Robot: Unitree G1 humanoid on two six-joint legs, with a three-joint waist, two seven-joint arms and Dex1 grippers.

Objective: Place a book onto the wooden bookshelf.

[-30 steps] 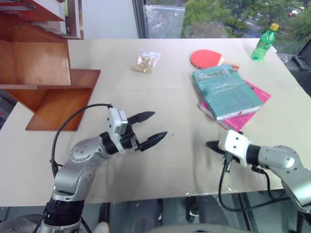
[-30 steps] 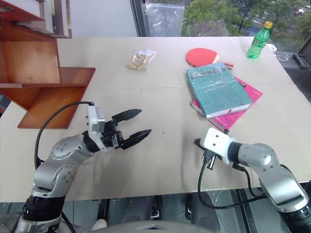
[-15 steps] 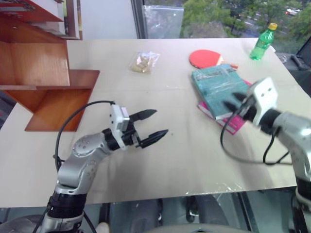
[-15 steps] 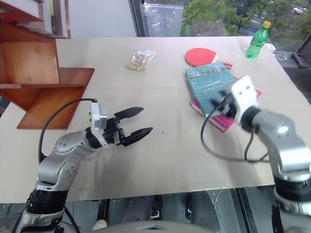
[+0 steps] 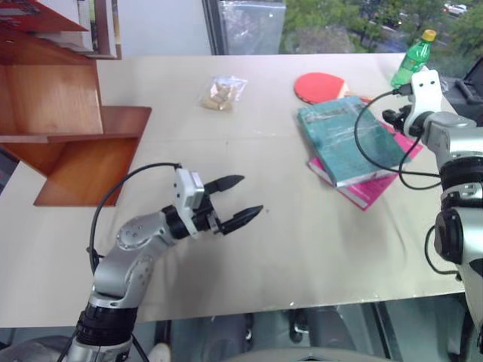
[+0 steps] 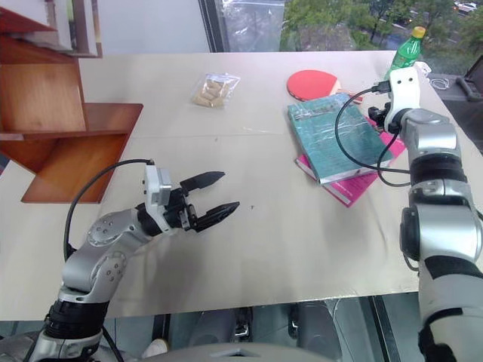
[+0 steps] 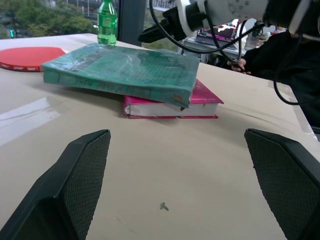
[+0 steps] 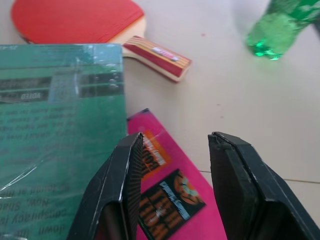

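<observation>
The teal-green book (image 5: 346,139) lies on a thinner pink book (image 5: 371,192) at the table's right side. My right gripper (image 8: 176,137) hovers at the far right edge of the stack. Its fingers (image 8: 125,175) stand open with nothing between them, above the pink cover beside the teal book's edge. My left gripper (image 5: 250,195) is open and held level over the middle of the table, pointing toward the books. It is well short of the books and holds nothing. The wooden bookshelf (image 5: 72,113) stands at the far left of the table.
A red table tennis paddle (image 5: 321,87) lies just behind the books, and a green bottle (image 5: 412,62) stands at the far right corner. A clear bag of snacks (image 5: 219,93) sits mid-table at the back. The table's front edge (image 5: 249,305) runs below my left arm.
My right arm has swung up from the table's near right part to the far right edge of the books, and its gripper has opened. The left arm has stayed put.
</observation>
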